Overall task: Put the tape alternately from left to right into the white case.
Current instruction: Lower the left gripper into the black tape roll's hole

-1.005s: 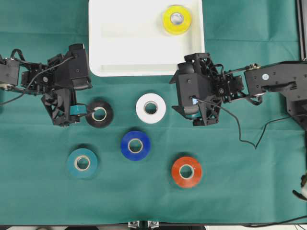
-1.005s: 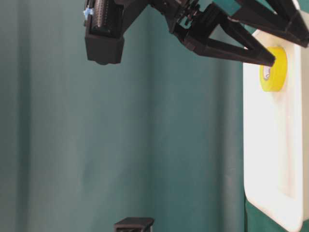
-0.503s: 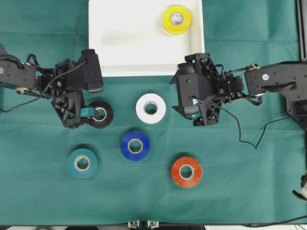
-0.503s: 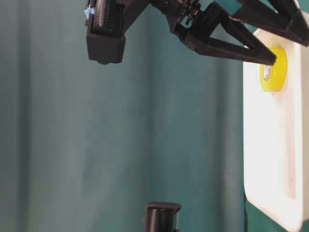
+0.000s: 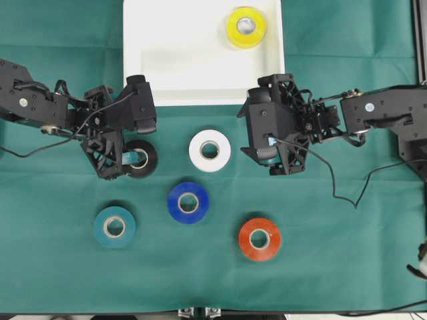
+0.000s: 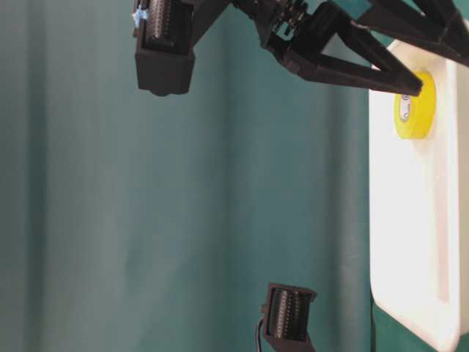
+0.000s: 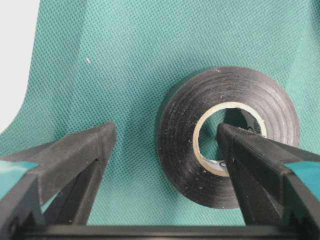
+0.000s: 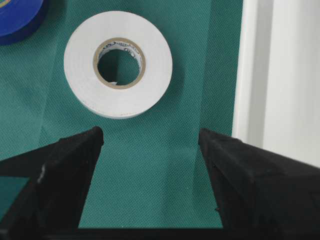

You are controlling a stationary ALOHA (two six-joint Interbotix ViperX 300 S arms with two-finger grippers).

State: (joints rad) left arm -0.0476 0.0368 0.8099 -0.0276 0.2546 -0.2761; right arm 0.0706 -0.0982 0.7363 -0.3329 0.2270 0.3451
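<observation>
Tape rolls lay flat on the green-covered bench (image 5: 347, 267), each with its core axis pointing straight up, and the one that mattered was the black roll (image 5: 139, 159) at the left end of the upper row. The left gripper (image 5: 128, 159) stood directly over it with its jaws apart: in the left wrist view one finger (image 7: 260, 160) reached into the pale core of the black roll (image 7: 227, 145), while the other finger (image 7: 70, 160) sat outside the rim on the bare cloth, so the near wall of the roll lay between the two. Whether the inner finger touched the core could not be told. A squeeze across that wall looked like the coming move, and since the roll was round and flat, no turn of the wrist seemed needed. The white case (image 5: 167, 67) sat just beyond the left gripper, toward the top of the overhead view, with only the yellow roll (image 5: 246, 27) inside it, near its right end. The right gripper (image 5: 270, 157) hung with its jaws wide apart and holding nothing, beside the white roll (image 5: 209, 150), which the right wrist view showed ahead of the fingertips and not between them. The blue roll (image 5: 188, 202), teal roll (image 5: 114, 227) and orange-red roll (image 5: 259, 239) waited lower on the bench, well apart from both grippers. By this layout the left arm was plainly the nearer one to the black roll.
</observation>
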